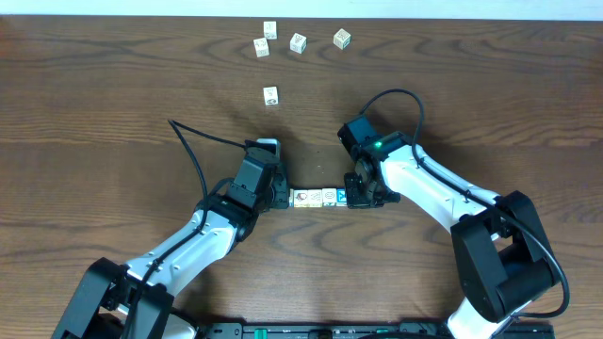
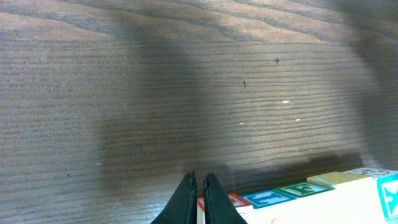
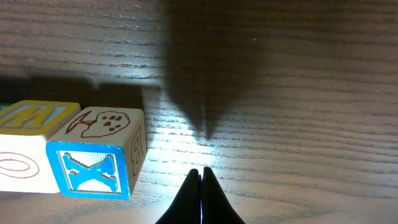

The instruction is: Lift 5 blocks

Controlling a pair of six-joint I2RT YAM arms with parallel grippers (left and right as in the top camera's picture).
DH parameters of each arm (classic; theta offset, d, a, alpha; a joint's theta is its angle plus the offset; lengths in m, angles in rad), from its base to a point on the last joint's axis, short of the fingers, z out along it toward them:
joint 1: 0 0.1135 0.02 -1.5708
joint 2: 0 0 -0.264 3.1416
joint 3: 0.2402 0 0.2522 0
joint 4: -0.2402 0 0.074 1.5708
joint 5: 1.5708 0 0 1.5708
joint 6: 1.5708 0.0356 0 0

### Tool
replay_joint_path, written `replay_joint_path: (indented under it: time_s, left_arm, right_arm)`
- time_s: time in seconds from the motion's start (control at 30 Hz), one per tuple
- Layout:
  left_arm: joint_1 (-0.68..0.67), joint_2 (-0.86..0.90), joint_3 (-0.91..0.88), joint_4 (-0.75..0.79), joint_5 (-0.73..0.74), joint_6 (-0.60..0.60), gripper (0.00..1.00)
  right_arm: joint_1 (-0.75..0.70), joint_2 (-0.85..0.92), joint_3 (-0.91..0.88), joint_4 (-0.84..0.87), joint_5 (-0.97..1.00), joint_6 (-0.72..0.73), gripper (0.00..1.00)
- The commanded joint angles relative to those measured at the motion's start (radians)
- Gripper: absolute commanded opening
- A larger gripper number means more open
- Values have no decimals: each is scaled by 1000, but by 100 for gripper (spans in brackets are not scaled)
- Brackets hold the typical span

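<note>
**Supervisor:** Underneath everything is the dark wood-grain tabletop [image 1: 113, 94]. What am I seeing, left to right?

**Operator:** First my left gripper [image 1: 285, 197], black fingers [image 2: 186, 198] pressed together with nothing between them. I use it as a blunt pusher against the red-edged end of the row of five small cream printed cubes [image 1: 317, 197], which lies mid-table between both arms. The far end is the bright blue cube with the white X [image 3: 90, 173]. Just beside it is my right gripper [image 3: 201, 173], likewise closed tight on nothing. Squeezing from both ends is, I judge, how all five will rise together.

**Supervisor:** Is it off the table?

**Operator:** No.

**Supervisor:** Obstacles?

**Operator:** None. The five loose whitish cubes [image 1: 298, 42] sit well apart at the far edge. My worry is the row buckling.
</note>
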Motion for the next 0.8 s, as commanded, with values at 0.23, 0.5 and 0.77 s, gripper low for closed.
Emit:
replay_joint_path:
  time_s: [0.23,0.5,0.77]
  left_arm:
    - [0,19,-5,27,-5,-9,7]
    - [0,65,-5,27,0,-33,7]
    - [0,66,-5,27,22,-32,7]
  right_arm:
    - [-7,-1,11,2,2,4,1]
    - [-7,-1,11,2,2,4,1]
    - [-7,-1,11,2,3,4,1]
